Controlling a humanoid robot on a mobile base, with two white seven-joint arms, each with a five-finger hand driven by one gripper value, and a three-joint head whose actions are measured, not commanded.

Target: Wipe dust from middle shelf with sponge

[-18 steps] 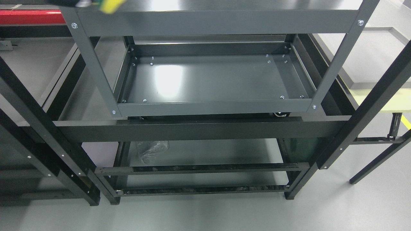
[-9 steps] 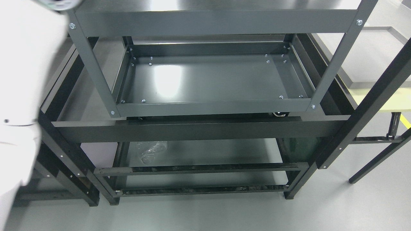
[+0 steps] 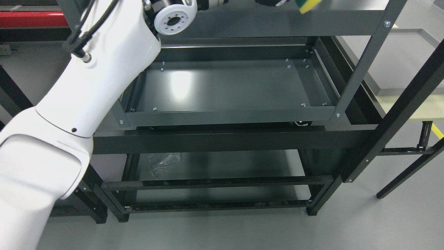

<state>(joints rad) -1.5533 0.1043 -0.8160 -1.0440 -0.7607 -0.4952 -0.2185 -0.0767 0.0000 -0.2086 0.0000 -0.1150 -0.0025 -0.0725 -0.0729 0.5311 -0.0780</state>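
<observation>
My left arm [image 3: 86,90] reaches up across the rack's left side; my robot hand [image 3: 269,2] is cut off at the top edge, so I cannot tell its grip. The sponge [image 3: 307,4] shows beside it, only a yellow-green corner above the upper shelf [image 3: 277,22], its long axis not readable. The middle shelf [image 3: 229,88] lies bare below.

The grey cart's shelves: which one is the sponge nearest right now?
The top shelf. The yellow-green sponge shows at its front edge by the picture's upper border, well above the lower tray shelf, which lies bare.
</observation>
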